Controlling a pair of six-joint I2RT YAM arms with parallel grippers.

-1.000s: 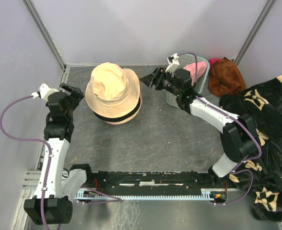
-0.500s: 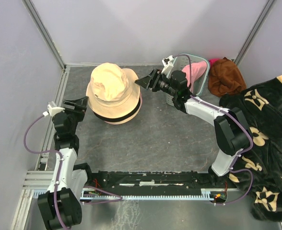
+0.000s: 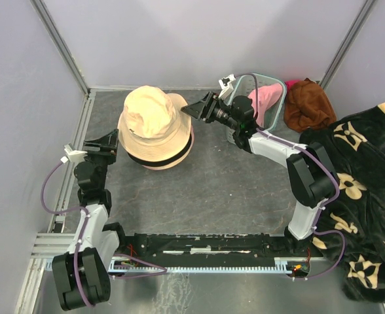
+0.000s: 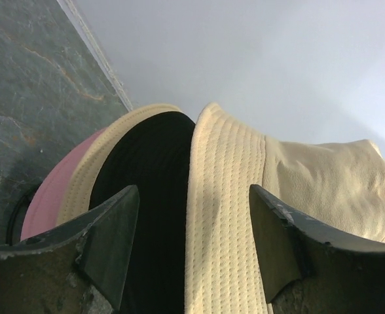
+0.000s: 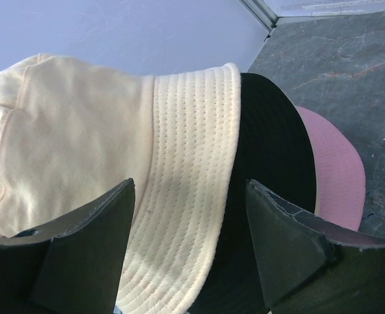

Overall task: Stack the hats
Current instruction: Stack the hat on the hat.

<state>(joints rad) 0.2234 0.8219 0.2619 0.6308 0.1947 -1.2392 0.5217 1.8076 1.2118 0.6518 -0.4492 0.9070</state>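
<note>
Spread wide and empty, the left gripper (image 3: pixel 109 140) and right gripper (image 3: pixel 192 110) are flanking the cream bucket hat (image 3: pixel 151 112), likely to straighten the stack (image 3: pixel 161 159).

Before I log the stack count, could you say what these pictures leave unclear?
- Number of hats in the stack: top view, cream hat covers those beneath; wrist views catch only edges, such as a pink brim.
- Pink cloth in the basket: top view, partly hidden by the right arm; hat or not, unclear.
</note>
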